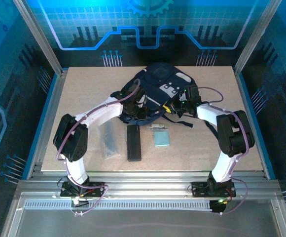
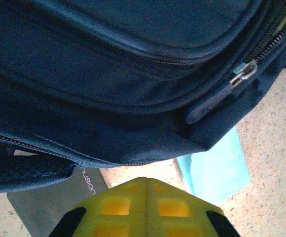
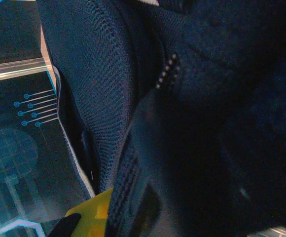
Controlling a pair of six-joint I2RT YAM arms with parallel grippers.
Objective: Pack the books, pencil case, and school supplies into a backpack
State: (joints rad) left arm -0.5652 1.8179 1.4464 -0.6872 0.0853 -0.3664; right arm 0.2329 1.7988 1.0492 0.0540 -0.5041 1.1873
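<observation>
Flanking the backpack at its near edge, left jaws together, right jaws' state untellable, bare table rightward.

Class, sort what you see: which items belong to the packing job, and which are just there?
Job: backpack; black pencil case; translucent grey strip; light-blue pad; silvery clip.
Just there: table; aluminium frame.
</observation>
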